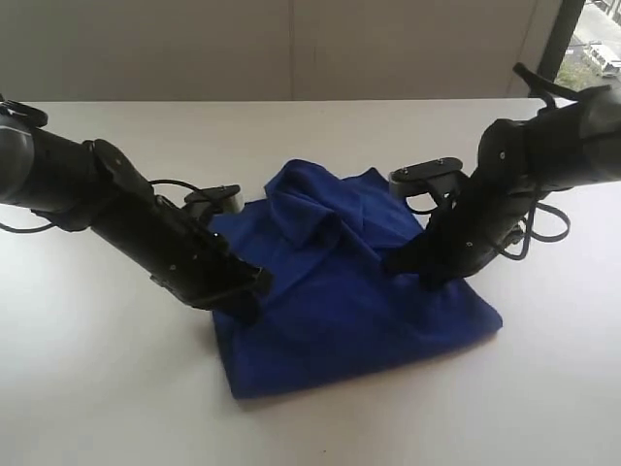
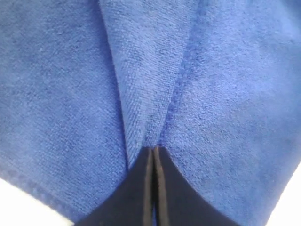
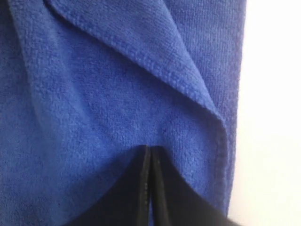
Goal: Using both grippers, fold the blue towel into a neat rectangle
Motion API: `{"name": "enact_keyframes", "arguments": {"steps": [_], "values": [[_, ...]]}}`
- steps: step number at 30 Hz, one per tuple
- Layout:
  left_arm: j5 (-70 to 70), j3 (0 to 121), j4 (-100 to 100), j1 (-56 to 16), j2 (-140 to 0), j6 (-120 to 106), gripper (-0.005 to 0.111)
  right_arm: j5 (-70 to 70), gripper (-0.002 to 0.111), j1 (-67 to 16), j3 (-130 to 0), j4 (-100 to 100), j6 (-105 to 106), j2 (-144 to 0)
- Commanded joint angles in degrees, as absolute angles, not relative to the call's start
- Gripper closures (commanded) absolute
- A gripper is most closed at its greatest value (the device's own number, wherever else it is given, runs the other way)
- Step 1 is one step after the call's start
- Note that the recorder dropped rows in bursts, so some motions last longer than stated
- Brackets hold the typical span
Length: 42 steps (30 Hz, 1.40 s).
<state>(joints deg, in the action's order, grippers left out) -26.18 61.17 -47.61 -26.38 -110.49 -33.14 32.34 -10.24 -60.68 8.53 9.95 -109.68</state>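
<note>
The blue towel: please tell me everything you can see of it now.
The blue towel is a deep blue, soft, fuzzy cloth with a stitched hem. It lies on the white table, not flat: seen from the exterior view, the near part is spread out, the far part is rumpled into folds with one raised flap. The left gripper and the right gripper, both shut, meet it on opposite sides and appear to pinch it. No label shows.

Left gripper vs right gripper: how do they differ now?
In the exterior view the left gripper sits at the left edge of the blue towel, nearer the camera; the right gripper sits farther back on its right side. The left pinches where a stitched hem runs into its tips; the right pinches below a folded-over flap. Both are shut on the towel.
</note>
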Motion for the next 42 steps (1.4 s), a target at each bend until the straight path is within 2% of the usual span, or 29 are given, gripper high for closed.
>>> {"name": "enact_keyframes", "arguments": {"steps": [1, 7, 15, 25, 42], "values": [[-25.33, 60.79, -44.22, -25.26, -111.5, -35.17, 0.107, 39.18, 0.108, -10.21, -59.14, 9.07, 7.25, -110.44], [-27.5, 61.13, -44.44, -25.26, -110.96, -35.39, 0.107, 39.62, 0.108, -10.21, -59.25, 10.88, 7.25, -106.97], [-33.29, 67.88, -44.44, -25.26, -107.93, -35.39, 0.107, 33.49, 0.108, -10.21, -59.37, 11.98, 7.37, -100.26], [-32.1, 69.38, -49.08, -25.39, -112.77, -35.11, 0.107, 24.02, 0.108, -10.21, -59.37, 12.21, 10.42, -104.48], [-31.43, 69.38, -48.64, -25.29, -117.58, -38.41, 0.107, 26.06, 0.108, -10.21, -59.26, 11.85, 3.08, -110.39]]}}
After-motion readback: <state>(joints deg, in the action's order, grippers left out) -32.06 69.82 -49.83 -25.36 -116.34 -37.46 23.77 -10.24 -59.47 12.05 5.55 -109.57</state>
